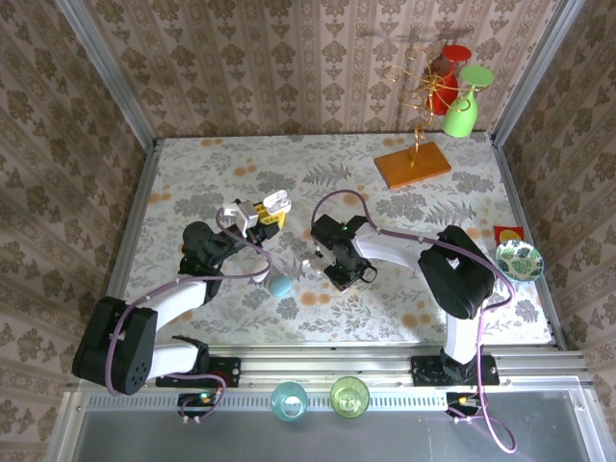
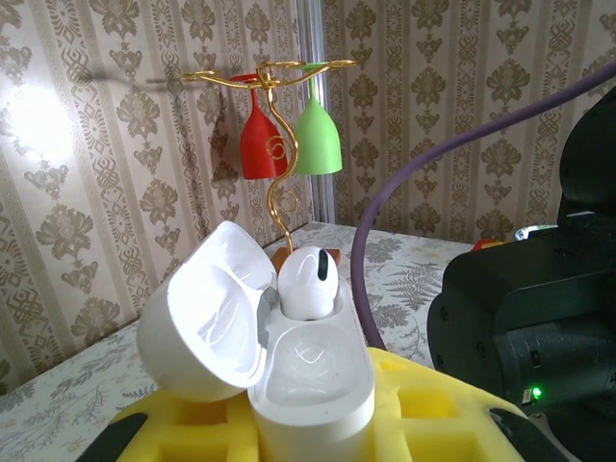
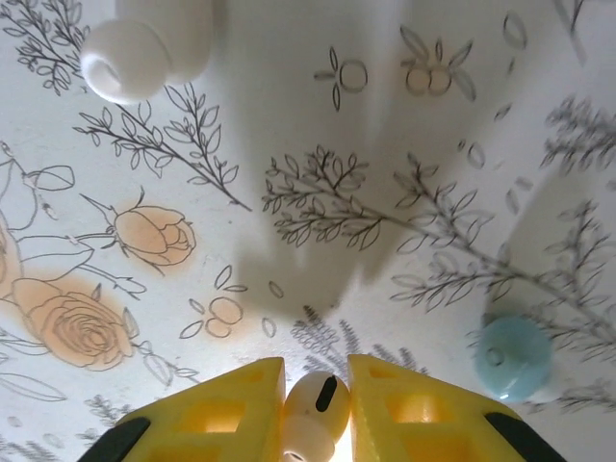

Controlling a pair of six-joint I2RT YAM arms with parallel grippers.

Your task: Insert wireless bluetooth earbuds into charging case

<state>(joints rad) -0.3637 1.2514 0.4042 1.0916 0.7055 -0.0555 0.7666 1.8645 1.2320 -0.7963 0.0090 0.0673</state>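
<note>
White earbud [image 3: 318, 412] sits pinched in the right gripper [image 3: 317, 385] at the frame's bottom centre, while the left gripper [image 2: 313, 431] clamps the open white case [image 2: 310, 371], second earbud [image 2: 308, 277] seated inside.

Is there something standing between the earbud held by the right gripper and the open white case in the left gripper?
Nothing visible blocks the earbud. From above, bare tablecloth lies between the right gripper and the case; a purple cable curves close beside the case, and its near slot looks free.
</note>
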